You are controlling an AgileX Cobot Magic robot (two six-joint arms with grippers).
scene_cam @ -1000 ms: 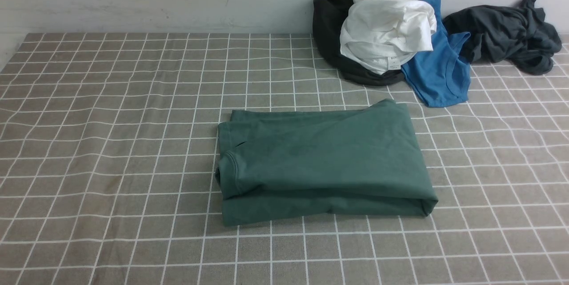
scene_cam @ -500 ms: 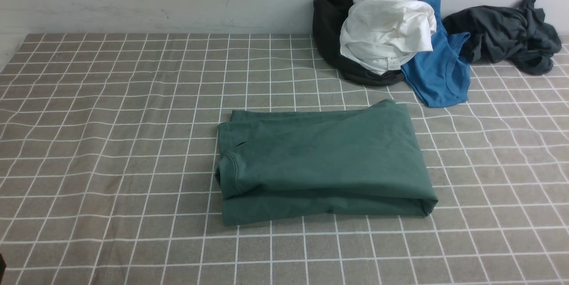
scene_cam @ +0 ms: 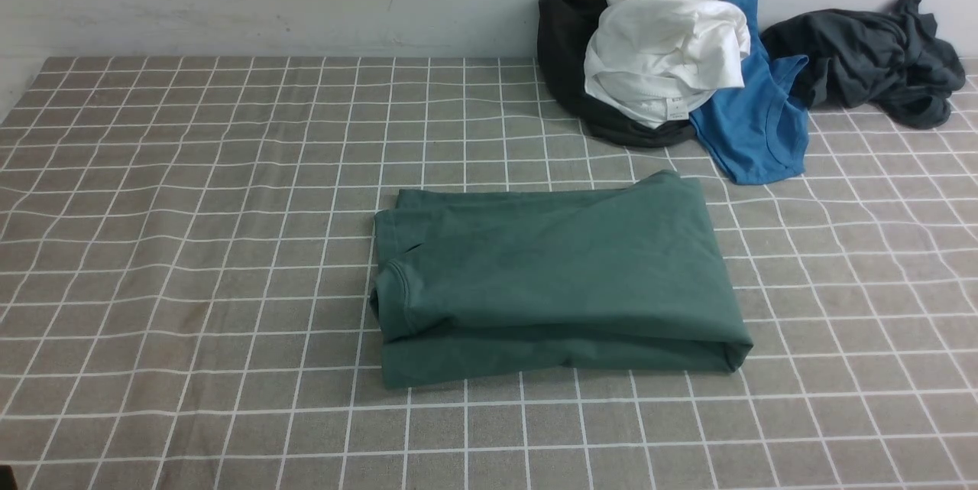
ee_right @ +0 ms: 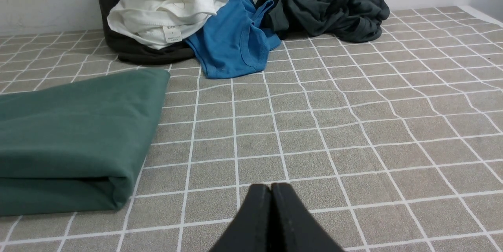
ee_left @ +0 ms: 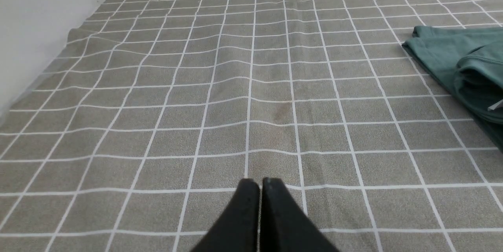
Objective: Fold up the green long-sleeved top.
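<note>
The green long-sleeved top [scene_cam: 558,276] lies folded into a thick rectangle in the middle of the checked cloth, its ribbed neck at the left end. A corner of the top [ee_left: 463,59] shows in the left wrist view and its folded end [ee_right: 74,138] in the right wrist view. My left gripper [ee_left: 259,181] is shut and empty over bare cloth, well apart from the top. My right gripper [ee_right: 271,186] is shut too, holding nothing, over cloth beside the top. Neither gripper's fingers show in the front view.
A heap of garments sits at the back right against the wall: a black one [scene_cam: 565,39], a white one [scene_cam: 665,47], a bright blue shirt [scene_cam: 752,123] and a dark grey garment [scene_cam: 871,58]. The tablecloth [scene_cam: 191,207] is wrinkled on the left.
A dark sliver at the bottom left corner of the front view has sunk lower. The green top and the heap have not moved.
</note>
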